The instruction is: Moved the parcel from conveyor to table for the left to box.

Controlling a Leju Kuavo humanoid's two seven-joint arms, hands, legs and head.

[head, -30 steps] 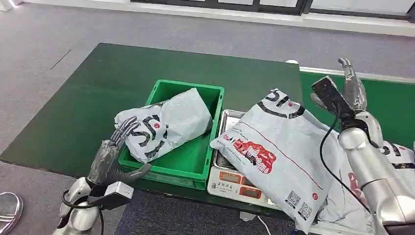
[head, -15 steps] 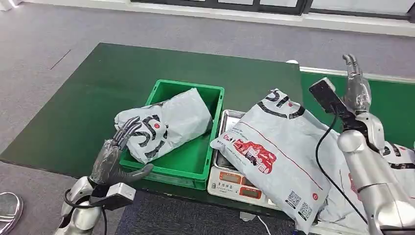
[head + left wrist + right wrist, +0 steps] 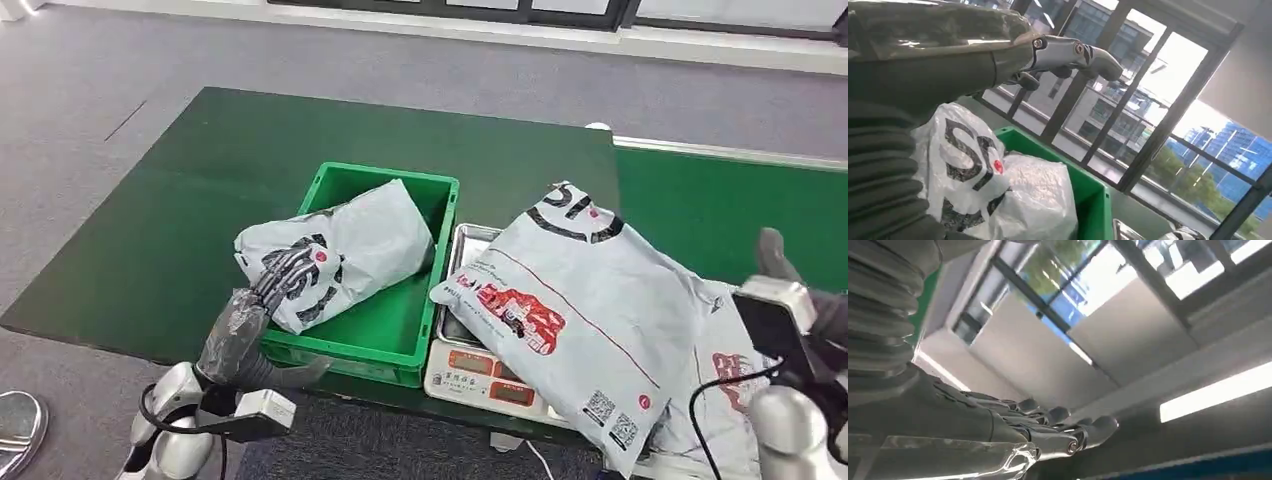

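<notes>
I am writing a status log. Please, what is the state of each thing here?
Parcel in crate: lying partly over the left rim.
Green crate: open, on the table.
Large parcel: lying across the scale.
Scale: mostly covered.
Left hand: fingers above the crate's parcel.
Right hand: holding nothing.

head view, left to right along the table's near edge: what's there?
Left hand → green bin holding a grey parcel → scale → large grey parcel → right hand.

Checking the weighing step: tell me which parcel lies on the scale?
The big parcel with the red picture covers the scale; the smaller one sits in the green bin.
</notes>
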